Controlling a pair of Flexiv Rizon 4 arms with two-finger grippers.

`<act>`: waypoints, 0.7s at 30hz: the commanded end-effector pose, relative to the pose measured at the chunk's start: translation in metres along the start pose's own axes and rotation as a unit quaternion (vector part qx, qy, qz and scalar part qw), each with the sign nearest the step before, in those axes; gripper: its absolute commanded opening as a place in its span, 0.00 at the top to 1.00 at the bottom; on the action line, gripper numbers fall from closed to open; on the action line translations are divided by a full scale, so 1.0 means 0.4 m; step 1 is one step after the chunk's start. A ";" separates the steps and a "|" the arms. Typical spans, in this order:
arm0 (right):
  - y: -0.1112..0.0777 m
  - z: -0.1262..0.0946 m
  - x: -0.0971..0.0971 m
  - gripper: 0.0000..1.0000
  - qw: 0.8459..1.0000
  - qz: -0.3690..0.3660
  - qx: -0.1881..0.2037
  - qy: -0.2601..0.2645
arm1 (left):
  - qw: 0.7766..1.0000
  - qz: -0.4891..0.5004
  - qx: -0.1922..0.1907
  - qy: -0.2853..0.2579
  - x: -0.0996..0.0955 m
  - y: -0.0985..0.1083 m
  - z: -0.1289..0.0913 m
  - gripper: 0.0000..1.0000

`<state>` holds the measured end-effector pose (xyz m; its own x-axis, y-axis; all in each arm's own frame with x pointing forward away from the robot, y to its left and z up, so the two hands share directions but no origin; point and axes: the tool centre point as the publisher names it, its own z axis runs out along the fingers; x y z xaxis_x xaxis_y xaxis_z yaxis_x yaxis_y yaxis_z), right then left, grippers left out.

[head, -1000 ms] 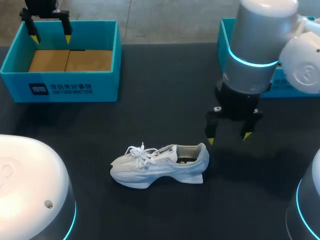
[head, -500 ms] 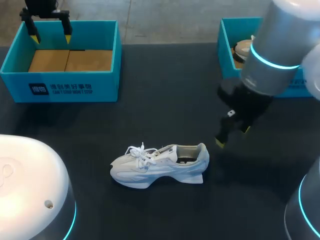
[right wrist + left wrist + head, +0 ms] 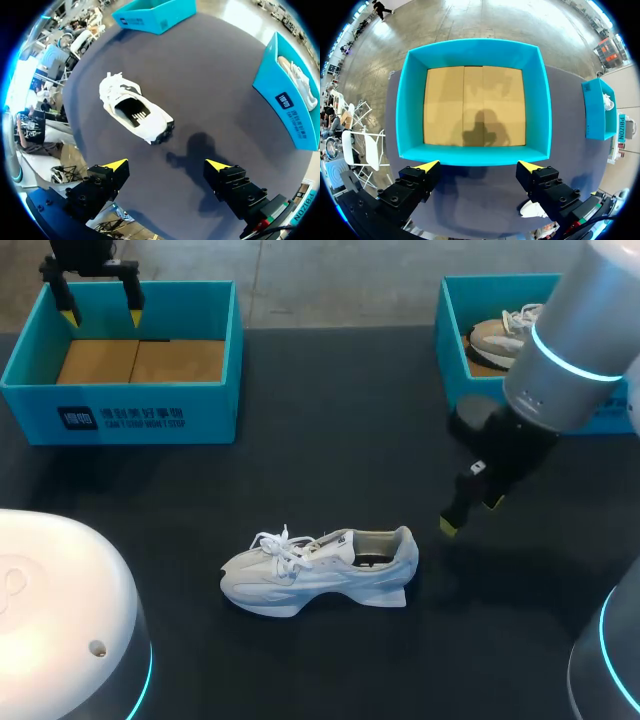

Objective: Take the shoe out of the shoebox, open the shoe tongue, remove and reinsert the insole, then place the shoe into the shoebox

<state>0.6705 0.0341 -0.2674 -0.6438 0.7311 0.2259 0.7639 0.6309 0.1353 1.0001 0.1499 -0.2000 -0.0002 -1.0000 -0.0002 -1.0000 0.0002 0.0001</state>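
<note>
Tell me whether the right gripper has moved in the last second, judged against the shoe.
Yes. The right gripper has drawn rightward in the head view, away from the heel of the white shoe, which has stayed put, and has twisted.

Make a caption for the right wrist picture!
Right gripper, open, hovers above the table with a white shoe ahead of it.

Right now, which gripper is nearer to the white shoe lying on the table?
Right. The right gripper hangs open just past the heel of the shoe; the left gripper is far off, open over the empty teal shoebox.
</note>
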 end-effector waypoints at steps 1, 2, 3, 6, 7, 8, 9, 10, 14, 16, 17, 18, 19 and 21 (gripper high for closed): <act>0.001 -0.005 -0.019 0.00 0.998 -0.037 -0.045 0.036 | 1.000 0.000 0.000 0.000 0.000 0.000 0.000 0.00; 0.001 -0.013 -0.022 0.00 0.996 -0.047 -0.057 0.046 | 1.000 0.000 0.000 0.000 0.000 0.000 0.000 0.00; 0.003 -0.022 -0.024 0.00 0.994 -0.056 -0.071 0.057 | 1.000 0.000 0.000 0.000 0.000 0.000 0.000 0.00; 0.008 -0.037 -0.028 0.00 0.989 -0.092 -0.099 0.063 | 1.000 0.000 0.000 0.000 0.000 0.000 0.000 0.00; 0.009 -0.038 -0.029 0.00 0.986 -0.107 -0.107 0.070 | 1.000 0.000 0.000 0.000 0.000 0.000 0.000 0.00; 0.008 -0.037 -0.031 0.00 0.985 -0.114 -0.112 0.063 | 1.000 0.000 0.000 0.000 0.000 0.000 0.000 0.00; 0.007 -0.036 -0.033 0.00 0.984 -0.119 -0.114 0.065 | 1.000 0.000 0.000 0.000 0.000 0.000 0.000 0.00; 0.006 -0.034 -0.036 0.00 0.983 -0.125 -0.119 0.066 | 1.000 0.000 0.000 0.000 0.000 0.000 0.000 0.00; -0.009 -0.037 -0.039 0.00 0.976 -0.156 -0.150 0.034 | 1.000 0.000 0.000 0.000 0.000 0.000 0.000 0.00; -0.014 -0.035 -0.037 0.00 0.973 -0.169 -0.153 0.021 | 1.000 0.000 0.000 0.000 0.000 0.000 0.000 0.00; -0.014 -0.035 -0.037 0.00 0.973 -0.169 -0.153 0.021 | 1.000 0.000 0.000 0.000 0.000 0.000 0.000 0.00; -0.014 -0.035 -0.037 0.00 0.973 -0.169 -0.153 0.021 | 1.000 0.000 0.000 0.000 0.000 0.000 0.000 0.00; -0.014 -0.035 -0.037 0.00 0.973 -0.169 -0.153 0.021 | 1.000 0.000 0.000 0.000 0.000 0.000 0.000 0.00; -0.014 -0.035 -0.037 0.00 0.973 -0.169 -0.153 0.021 | 1.000 0.000 0.000 0.000 0.000 0.000 0.000 0.00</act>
<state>0.6849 0.0204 -0.2576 -0.8646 0.4712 0.1745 0.4980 0.7574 0.4224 1.0001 0.1499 -0.2001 -0.0001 -1.0000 -0.0001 -1.0000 0.0001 0.0001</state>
